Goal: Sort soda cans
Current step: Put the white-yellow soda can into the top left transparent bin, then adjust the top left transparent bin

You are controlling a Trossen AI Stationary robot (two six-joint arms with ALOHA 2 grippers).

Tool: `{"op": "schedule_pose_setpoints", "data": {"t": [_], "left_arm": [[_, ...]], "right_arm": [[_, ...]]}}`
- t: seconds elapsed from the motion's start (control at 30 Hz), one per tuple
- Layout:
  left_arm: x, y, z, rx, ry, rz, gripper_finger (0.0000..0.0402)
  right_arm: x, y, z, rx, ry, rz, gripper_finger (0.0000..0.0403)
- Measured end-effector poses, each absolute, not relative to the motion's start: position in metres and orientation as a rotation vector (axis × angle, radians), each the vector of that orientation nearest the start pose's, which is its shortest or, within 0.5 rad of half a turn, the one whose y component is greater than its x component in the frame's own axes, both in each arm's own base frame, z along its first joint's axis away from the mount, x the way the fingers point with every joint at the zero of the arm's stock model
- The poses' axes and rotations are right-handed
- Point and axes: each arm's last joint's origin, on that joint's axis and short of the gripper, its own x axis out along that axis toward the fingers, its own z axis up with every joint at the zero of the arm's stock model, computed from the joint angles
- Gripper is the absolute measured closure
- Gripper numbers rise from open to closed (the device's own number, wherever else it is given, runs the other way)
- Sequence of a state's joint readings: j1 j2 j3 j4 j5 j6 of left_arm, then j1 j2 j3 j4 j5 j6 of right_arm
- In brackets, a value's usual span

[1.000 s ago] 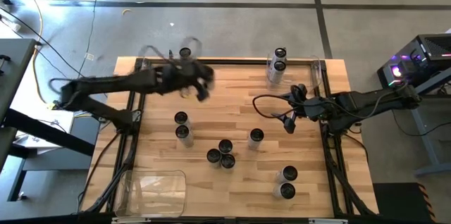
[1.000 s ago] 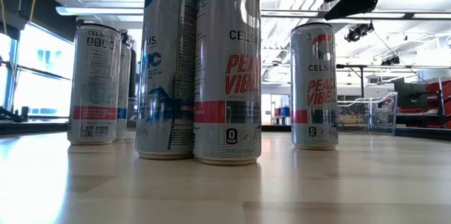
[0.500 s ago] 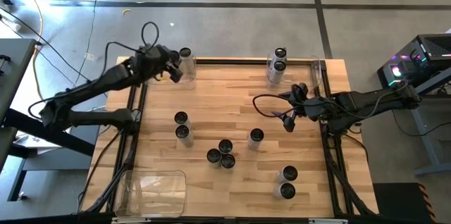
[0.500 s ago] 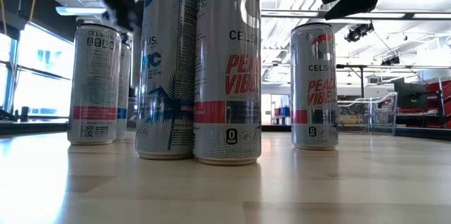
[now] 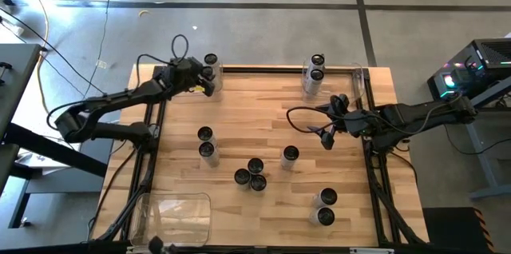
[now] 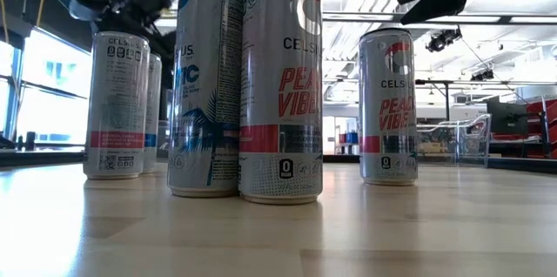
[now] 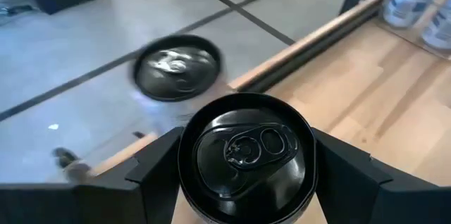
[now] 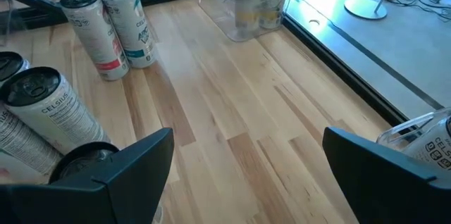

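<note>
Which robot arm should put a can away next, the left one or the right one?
The left. Its pincer already grips a can at the table's far-left corner, beside another can there. The right pincer hangs open and empty near the right edge.

Wooden table [image 5: 263, 102], black rail around its edges, lies beneath left claw [image 5: 206, 78] and right claw [image 5: 325, 137]. One clear plastic bin [image 5: 177, 216] sits at the table corner well apart from the left claw. A second clear bin [image 5: 361, 86] stands near the right claw, at the table edge. A lit computer case [image 5: 479, 66] sits off the table, well behind the right claw. Loose cables [image 5: 32, 14] lie on the grey floor [image 5: 263, 14], far from the left claw.
</note>
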State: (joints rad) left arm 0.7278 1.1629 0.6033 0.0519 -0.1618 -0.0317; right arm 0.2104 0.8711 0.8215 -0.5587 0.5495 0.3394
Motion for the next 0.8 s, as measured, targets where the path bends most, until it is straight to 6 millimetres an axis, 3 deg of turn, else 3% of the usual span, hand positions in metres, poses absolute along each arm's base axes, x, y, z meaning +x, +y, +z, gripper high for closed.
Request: {"op": "schedule_pose_setpoints", "data": {"t": [0.27,0.47,0.57,0.8], "left_arm": [[0.188,0.174,0.206,-0.185,0.489,0.879,0.0155],[0.188,0.173,0.203,-0.201,0.499,0.873,0.0071],[0.186,0.172,0.209,-0.183,0.476,0.876,0.0050],[0.175,0.160,0.236,-0.121,0.396,0.869,0.0044]], "right_arm": [[0.173,0.021,0.301,0.102,0.501,-0.419,0.0043],[0.173,0.021,0.301,0.102,0.501,-0.419,0.0043],[0.173,0.021,0.301,0.102,0.501,-0.419,0.0043],[0.173,0.021,0.301,0.102,0.501,-0.419,0.0043]]}}
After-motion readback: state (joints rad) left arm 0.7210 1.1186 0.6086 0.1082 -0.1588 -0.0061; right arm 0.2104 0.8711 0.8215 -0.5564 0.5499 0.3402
